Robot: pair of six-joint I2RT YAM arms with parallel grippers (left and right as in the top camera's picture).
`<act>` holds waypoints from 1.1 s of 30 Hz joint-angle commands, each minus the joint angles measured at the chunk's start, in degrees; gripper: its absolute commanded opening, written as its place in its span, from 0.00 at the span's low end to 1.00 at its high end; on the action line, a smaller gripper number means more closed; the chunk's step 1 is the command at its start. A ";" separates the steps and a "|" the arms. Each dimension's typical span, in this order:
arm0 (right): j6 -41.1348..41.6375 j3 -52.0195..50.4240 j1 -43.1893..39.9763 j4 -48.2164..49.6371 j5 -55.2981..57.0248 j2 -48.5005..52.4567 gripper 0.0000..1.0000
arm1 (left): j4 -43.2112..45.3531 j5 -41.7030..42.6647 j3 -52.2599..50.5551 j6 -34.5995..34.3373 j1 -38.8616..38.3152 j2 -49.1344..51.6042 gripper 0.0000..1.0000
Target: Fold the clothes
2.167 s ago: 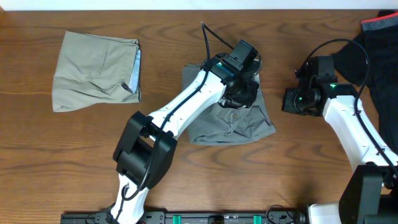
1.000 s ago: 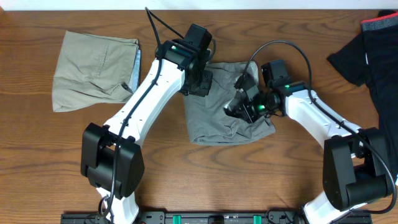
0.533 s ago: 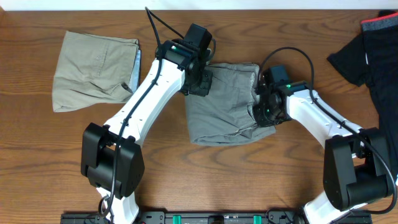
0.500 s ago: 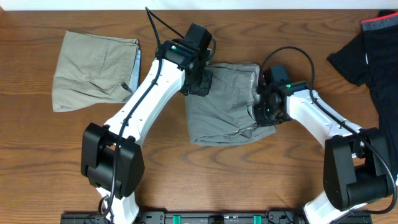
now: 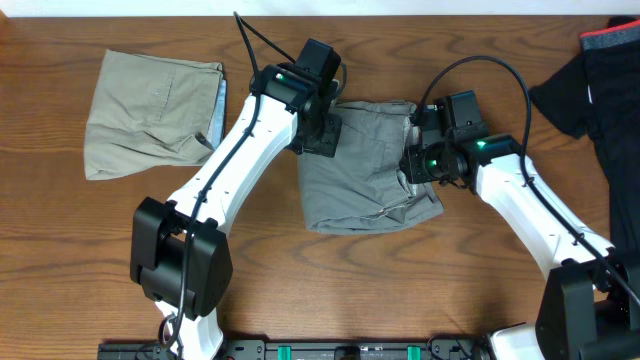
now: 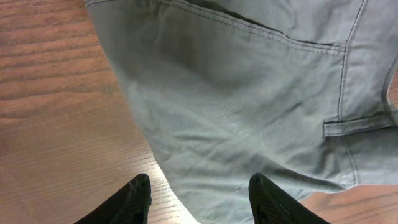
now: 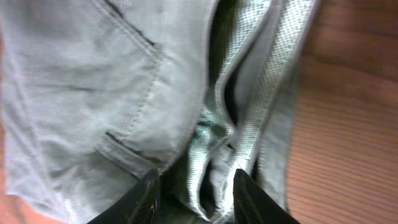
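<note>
Right gripper (image 7: 196,186) jaws now apart over the grey shorts (image 7: 93,74)

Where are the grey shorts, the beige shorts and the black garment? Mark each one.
grey shorts (image 5: 365,170), overhead view, middle of the folded fabric.
beige shorts (image 5: 150,115), overhead view, centre of the folded pile.
black garment (image 5: 612,110), overhead view, dark fabric near the right edge.

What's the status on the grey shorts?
Left gripper jaws open, over edge of grey shorts. Right gripper jaws apart over waistband. Shorts folded over, rumpled. Nothing in the way; beige shorts, black garment off to sides.
</note>
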 commanded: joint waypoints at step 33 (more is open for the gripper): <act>9.49 0.22 0.87 -2.75 -14.93 3.56 0.34 | 0.42 -0.31 -0.11 0.37 0.13 0.96 0.54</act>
